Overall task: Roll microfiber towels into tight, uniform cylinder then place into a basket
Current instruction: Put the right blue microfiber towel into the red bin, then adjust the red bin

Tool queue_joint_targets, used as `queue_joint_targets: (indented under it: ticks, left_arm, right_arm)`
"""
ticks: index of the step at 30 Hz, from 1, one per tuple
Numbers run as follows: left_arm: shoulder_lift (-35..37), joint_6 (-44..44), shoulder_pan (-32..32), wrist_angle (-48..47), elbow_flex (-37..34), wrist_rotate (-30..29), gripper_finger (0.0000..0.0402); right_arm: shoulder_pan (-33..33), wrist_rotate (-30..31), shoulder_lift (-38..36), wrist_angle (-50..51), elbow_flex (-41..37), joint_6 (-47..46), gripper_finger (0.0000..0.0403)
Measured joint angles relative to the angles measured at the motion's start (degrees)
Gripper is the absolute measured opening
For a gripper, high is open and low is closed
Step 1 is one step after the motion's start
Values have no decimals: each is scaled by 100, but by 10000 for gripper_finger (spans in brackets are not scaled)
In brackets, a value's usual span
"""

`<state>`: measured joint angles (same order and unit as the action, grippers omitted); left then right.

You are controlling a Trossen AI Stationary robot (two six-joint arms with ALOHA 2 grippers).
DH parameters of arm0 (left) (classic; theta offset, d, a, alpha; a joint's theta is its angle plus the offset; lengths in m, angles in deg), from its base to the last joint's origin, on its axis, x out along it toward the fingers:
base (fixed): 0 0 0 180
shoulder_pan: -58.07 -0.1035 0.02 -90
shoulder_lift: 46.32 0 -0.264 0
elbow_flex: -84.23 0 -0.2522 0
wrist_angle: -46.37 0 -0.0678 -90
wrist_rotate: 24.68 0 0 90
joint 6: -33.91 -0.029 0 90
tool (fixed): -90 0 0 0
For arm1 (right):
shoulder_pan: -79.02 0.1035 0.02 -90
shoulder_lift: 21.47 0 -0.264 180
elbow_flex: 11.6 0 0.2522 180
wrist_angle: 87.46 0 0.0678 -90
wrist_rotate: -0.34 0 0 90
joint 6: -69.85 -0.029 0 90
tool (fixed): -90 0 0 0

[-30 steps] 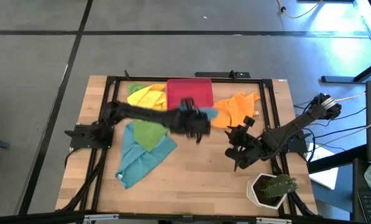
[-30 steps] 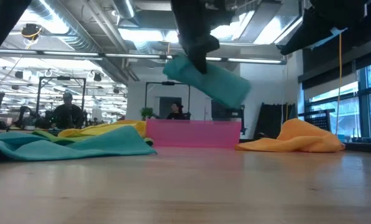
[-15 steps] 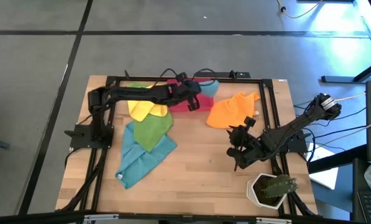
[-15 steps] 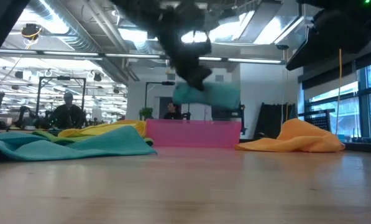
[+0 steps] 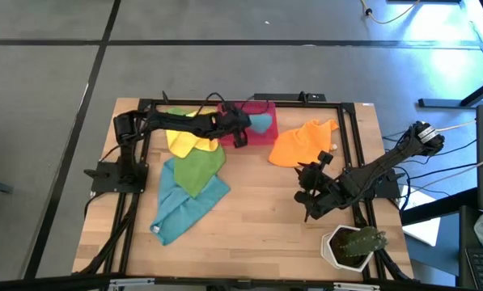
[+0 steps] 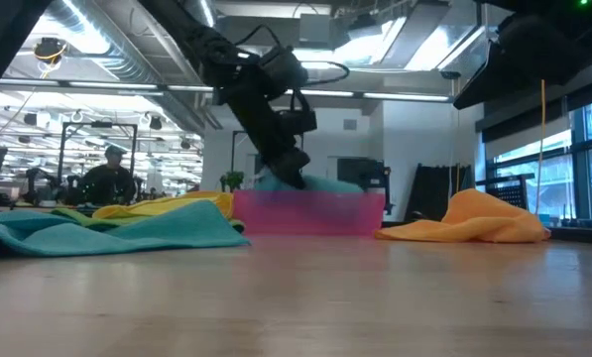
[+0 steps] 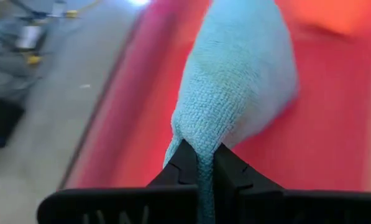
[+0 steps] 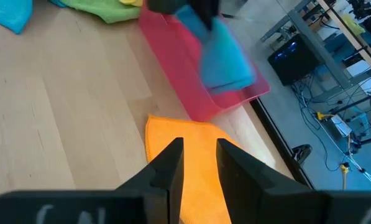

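The rolled teal-blue microfiber towel (image 5: 260, 122) is moving at about the rim of the small shallow red-pink plastic basket (image 5: 267, 133), its far end held above the basket's floor in the left wrist view, while its near end is pinched between the two dark fingers of the left tool (image 7: 199, 163), which is clamped tight on the cloth. In the low view the roll (image 6: 310, 185) shows just above the basket's front wall (image 6: 345, 213), with the left tool (image 6: 288, 169) reaching down to it from above. The basket stands at the far edge of the wooden desk (image 5: 257, 218).

Just beside the basket, on the left arm's side, lies the loose yellow microfiber towel (image 5: 186, 133), and touching that, nearer the desk's front, the flat green microfiber towel (image 5: 197, 170) overlaps a spread second teal-blue microfiber towel (image 5: 180, 208). On the basket's other side, close to it but apart, sits the crumpled orange microfiber towel (image 5: 302, 143).

The right tool (image 5: 311, 192) hangs over bare desk, nearer the front than the orange towel and well apart from the basket; its fingers (image 8: 171, 163) stand a little apart with nothing between them. Beyond it, at the desk's front corner, stands a white hexagonal plant pot with a green cactus (image 5: 353, 245)
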<state>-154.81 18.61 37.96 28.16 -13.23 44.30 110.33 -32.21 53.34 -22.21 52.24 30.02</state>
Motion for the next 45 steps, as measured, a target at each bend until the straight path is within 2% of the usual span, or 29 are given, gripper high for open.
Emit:
queue_joint_targets:
  ticks: [3,8,12,15,19,28,36,40,45]
  left_arm:
    - [0,103,105,-51,-94,380,2]
    - [-33,123,277,-91,-254,480,2]
    - [-31,160,303,-143,-296,1099,5]
    - [-31,171,305,-264,-296,1435,26]
    - [-31,171,307,-321,-296,1493,61]
    - [-1,376,294,-543,-277,2111,153]
    - [61,466,307,-2007,525,1966,199]
    - [63,606,354,-2775,1169,1887,201]
    - [68,744,759,-2937,1483,2272,195]
  right_arm:
    - [0,2,0,-20,0,0,97]
    - [0,20,0,-227,0,166,97]
    - [0,29,0,-399,0,293,97]
    - [0,62,0,-405,0,293,97]
    - [0,128,0,-405,0,291,97]
    - [0,146,0,-396,0,297,97]
    - [-7,219,0,-420,0,421,97]
    - [-27,292,2,-443,0,466,97]
    - [-39,293,2,-448,0,562,97]
